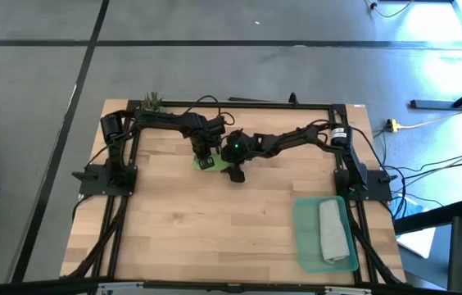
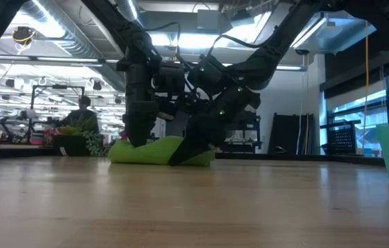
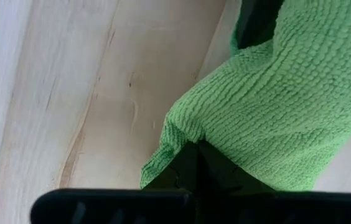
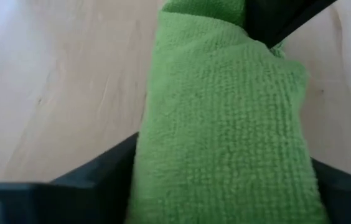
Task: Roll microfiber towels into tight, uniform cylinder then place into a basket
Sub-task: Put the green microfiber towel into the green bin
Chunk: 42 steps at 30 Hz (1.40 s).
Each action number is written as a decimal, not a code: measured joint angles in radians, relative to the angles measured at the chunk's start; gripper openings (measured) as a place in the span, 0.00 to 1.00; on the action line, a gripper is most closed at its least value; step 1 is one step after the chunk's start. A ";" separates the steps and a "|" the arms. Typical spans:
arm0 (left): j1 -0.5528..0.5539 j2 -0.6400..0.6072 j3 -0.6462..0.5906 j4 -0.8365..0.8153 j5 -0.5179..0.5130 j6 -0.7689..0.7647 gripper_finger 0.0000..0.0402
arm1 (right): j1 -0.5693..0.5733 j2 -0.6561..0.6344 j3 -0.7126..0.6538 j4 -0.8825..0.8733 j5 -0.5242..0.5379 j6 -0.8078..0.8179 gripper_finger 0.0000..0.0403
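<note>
The green towel [image 1: 215,164] was seen lying bunched into a thick, loose roll on the wooden table [image 1: 215,229], towards the far side of the table from the basket [image 1: 306,238]. Both grippers were found down at this towel, well apart from the basket.

The left gripper [image 1: 206,161] was placed on the end of the green towel farther from the basket. Its fingers were clenched, and in the left wrist view a corner of the towel [image 3: 275,118] was seen pinched between them, the cloth spreading out from the fingertips over the bare wood. In the low view this gripper [image 2: 138,141] was held upright, its tips pressed down into the towel [image 2: 156,151].

The right gripper [image 1: 236,172] was set at the end of the towel nearer the basket. In the right wrist view the roll [image 4: 225,124] was seen lying between its two dark fingers [image 4: 101,168], one finger on each side and the cloth filling the gap, so the towel was straddled by parted fingers; whether it was firmly grasped could not be told. In the low view this gripper [image 2: 194,148] was tilted down onto the towel from the side.

The grey towel [image 1: 333,231] was seen rolled up and lying inside the basket, lengthwise along it. The basket itself was placed at the near right corner of the table, beside the right arm's base frame.
</note>
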 joint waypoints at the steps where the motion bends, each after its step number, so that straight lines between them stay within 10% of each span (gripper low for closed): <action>1: 0.000 0.000 0.000 0.000 0.000 0.000 0.00 | 0.002 0.000 0.000 0.000 0.000 0.001 0.65; 12: 0.000 0.000 0.000 0.003 0.001 0.000 0.00 | 0.019 0.000 -0.002 -0.004 -0.009 0.025 0.06; 42: -0.009 0.000 0.000 0.104 -0.039 -0.059 0.00 | 0.018 0.000 -0.003 0.003 -0.040 0.078 0.05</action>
